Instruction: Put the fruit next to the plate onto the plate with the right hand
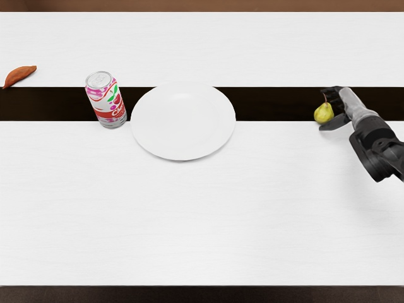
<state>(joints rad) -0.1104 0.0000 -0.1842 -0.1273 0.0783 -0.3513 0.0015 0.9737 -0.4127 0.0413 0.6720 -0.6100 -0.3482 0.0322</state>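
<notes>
A small yellow-green pear (323,113) stands upright at the right, on the edge of the dark strip that crosses the table. It is well to the right of the white plate (151,120), which holds nothing. My right hand (332,108) reaches in from the right edge and sits just right of the pear. One dark finger (331,91) shows above the pear and another below it. The fingers look spread around the fruit without closing on it.
A red and white cherry soda can (106,100) stands just left of the plate. An orange-brown sweet potato (19,76) lies at the far left edge. A dark strip (278,104) runs across the white table (202,214) behind the plate.
</notes>
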